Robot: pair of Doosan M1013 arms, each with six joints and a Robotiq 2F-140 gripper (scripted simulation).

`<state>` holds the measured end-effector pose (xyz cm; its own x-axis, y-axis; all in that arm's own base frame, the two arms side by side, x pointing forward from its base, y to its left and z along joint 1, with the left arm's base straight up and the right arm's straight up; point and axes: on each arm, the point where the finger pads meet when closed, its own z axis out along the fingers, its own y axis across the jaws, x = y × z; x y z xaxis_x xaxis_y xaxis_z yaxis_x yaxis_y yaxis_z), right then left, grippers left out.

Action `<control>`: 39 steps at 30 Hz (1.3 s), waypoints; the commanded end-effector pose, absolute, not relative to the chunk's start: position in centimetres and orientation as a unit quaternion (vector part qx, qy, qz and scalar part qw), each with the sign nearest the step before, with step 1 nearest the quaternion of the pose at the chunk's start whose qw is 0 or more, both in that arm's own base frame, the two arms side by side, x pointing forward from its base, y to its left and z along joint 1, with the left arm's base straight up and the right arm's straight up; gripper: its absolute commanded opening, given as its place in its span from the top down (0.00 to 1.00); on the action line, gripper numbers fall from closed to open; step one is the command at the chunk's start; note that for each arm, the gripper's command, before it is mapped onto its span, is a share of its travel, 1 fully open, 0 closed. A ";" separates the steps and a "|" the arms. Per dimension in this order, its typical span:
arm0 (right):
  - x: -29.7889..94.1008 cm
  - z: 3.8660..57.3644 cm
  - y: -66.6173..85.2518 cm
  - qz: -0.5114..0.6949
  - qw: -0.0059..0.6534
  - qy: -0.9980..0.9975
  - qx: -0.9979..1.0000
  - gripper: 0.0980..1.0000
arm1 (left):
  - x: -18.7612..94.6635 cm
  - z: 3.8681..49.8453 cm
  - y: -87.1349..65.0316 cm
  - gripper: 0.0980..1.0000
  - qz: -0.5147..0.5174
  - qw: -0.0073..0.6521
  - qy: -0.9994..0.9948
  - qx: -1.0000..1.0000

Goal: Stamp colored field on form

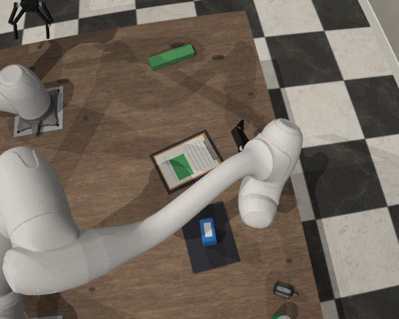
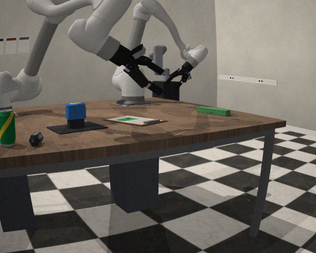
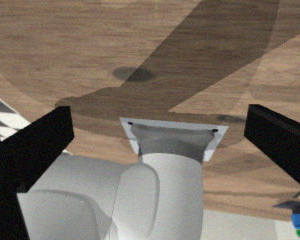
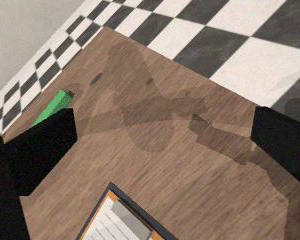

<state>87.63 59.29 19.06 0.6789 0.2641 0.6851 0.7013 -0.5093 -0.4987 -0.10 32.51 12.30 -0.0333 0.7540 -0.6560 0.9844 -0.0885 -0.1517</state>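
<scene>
Two smooth, rounded white robot arms (image 1: 193, 195) (image 2: 104, 24), grey cuffs at wrists. Black angular two-finger grippers (image 1: 31, 32) (image 2: 155, 80) (image 3: 160, 125) (image 4: 165, 130), jointed linkages.

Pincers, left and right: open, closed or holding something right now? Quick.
Left pincer: open, nothing between its fingers.
Right pincer: open, nothing between its fingers.
</scene>
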 end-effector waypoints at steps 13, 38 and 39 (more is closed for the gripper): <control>86.2 20.7 54.9 -0.244 0.387 -0.290 -0.841 0.00 | -3.0 12.1 32.1 0.00 -0.280 0.260 0.667 0.640; 83.5 22.7 46.2 -0.191 0.348 -0.277 -0.875 0.00 | -3.1 12.1 32.1 0.00 -0.279 0.262 0.667 0.639; 83.3 22.7 45.8 -0.188 0.345 -0.276 -0.877 0.00 | -3.1 12.1 32.1 0.00 -0.279 0.262 0.667 0.639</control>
<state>83.89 47.09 22.38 0.7638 0.3517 0.5412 0.6286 -0.5958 -0.5000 -3.31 31.72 11.91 -0.0508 0.7054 -0.7070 0.9986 0.0249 -0.0469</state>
